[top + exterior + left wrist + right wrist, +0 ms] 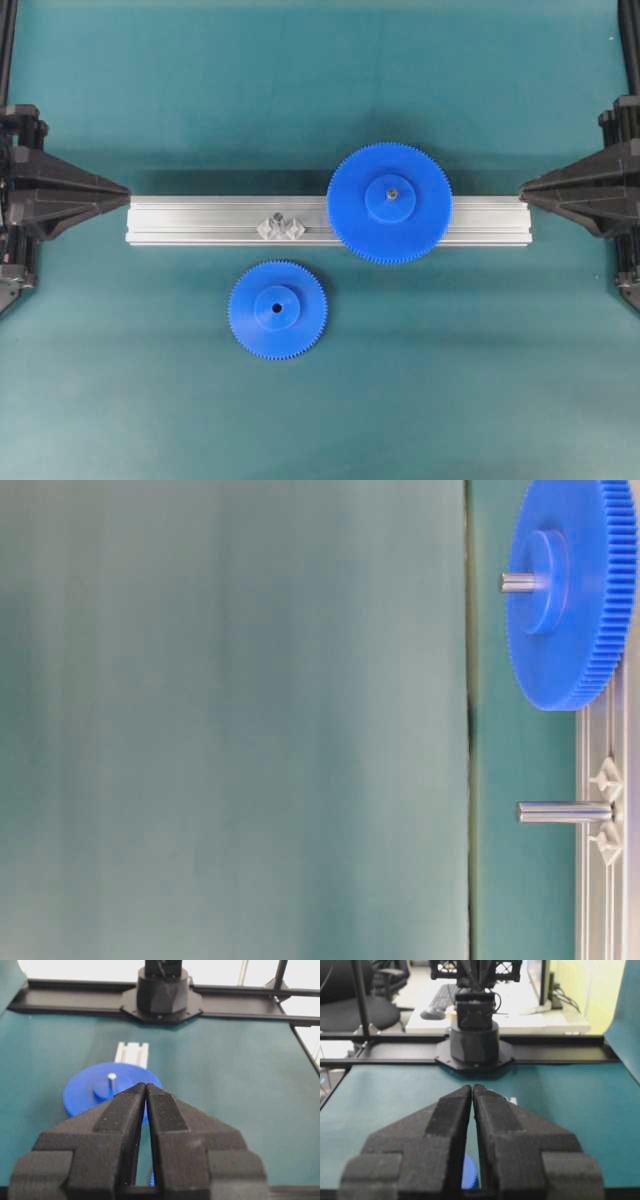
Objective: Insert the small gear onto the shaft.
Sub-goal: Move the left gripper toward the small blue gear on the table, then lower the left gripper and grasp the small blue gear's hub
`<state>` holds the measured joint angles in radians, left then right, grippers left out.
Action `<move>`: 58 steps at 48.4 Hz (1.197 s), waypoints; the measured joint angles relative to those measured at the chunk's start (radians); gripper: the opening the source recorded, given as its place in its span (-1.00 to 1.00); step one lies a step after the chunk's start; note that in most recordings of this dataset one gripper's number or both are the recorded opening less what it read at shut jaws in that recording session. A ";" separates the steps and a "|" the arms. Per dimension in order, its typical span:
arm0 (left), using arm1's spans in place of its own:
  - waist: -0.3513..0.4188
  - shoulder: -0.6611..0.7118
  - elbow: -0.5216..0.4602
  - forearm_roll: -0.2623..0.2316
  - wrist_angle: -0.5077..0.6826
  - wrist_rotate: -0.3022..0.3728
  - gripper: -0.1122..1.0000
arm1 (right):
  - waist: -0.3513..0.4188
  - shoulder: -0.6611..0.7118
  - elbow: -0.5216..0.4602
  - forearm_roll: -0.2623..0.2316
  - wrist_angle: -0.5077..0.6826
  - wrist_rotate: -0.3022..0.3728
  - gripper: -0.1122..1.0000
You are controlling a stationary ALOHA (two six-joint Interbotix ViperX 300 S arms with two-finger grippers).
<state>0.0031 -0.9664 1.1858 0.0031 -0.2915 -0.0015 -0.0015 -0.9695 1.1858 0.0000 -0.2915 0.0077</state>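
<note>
1. Nearest the front edge of the teal table [120, 400] in your overhead view lies the small gear [277, 309], a blue plastic toothed disc with a raised round hub and a small centre hole. It is flat on the cloth, touched by nothing, so you have not yet picked it up.
2. Just beyond it runs the silvery grooved aluminium rail [200, 220]. On the rail stands the shaft [281, 226], a thin grey metal pin on a small faceted base. The pin is bare; the table-level view shows it free along its whole length.
3. Farther right on the same rail, the larger blue gear [389, 203] already sits on its own pin.
4. At the two ends of the rail, your left gripper [145, 1088] and right gripper [472, 1089] both have their black fingers pressed together with nothing between them, well apart from the small gear.
5. By my reading, the whole job is left: grasp, carry, align hole over pin, lower.
</note>
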 measured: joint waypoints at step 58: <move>-0.127 0.836 -0.526 0.012 0.453 -0.066 -0.81 | 0.026 0.272 -0.216 0.051 0.732 0.084 -0.68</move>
<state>-0.1243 -0.1304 0.6596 0.0153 0.1611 -0.0675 0.0245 -0.6980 0.9695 0.0506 0.4403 0.0920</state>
